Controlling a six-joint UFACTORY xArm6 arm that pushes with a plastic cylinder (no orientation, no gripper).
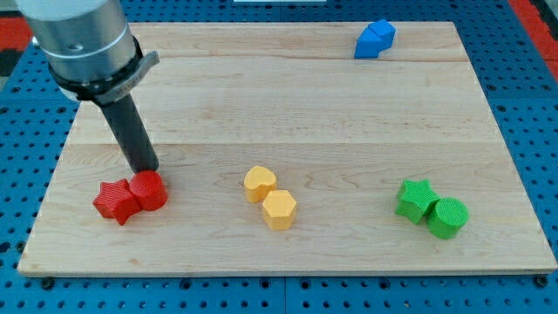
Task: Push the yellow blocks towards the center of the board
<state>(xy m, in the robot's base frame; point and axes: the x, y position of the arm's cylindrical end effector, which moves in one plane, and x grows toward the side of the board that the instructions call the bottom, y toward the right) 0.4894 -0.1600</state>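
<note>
Wooden board (pixel 288 96) lies on a blue pegboard surface (pixel 17 218). The arm ends in a plain dark rod with no jaws to open or close, and it holds nothing.

My tip (pixel 146 169) sits at the board's 8 o'clock region. It is just above the red cylinder (pixel 149 190) at that block's 12 o'clock; cannot tell whether it is touching or only close. The red star (pixel 116 201) lies against the cylinder at the cylinder's 8 o'clock.

Task blocks: two yellow pieces below board centre, at about 6 o'clock from the middle. The yellow heart-like block (pixel 259 184) is the upper one; its exact outline is lobed but hard to confirm. The yellow hexagonal block (pixel 280 210) touches it at its 5 o'clock. Both are well apart from my tip, which stands at their 9 o'clock.

Other blocks: the green star (pixel 415 200) and the green cylinder (pixel 448 218) form a touching pair at the board's 4 o'clock, with the cylinder at the star's 4 o'clock. Two blue blocks (pixel 374 39), one triangular and one cube-like, sit touching near the top edge at the board's 1 o'clock.

The arm's grey metal housing (pixel 83 39) fills the view's top-left corner.
</note>
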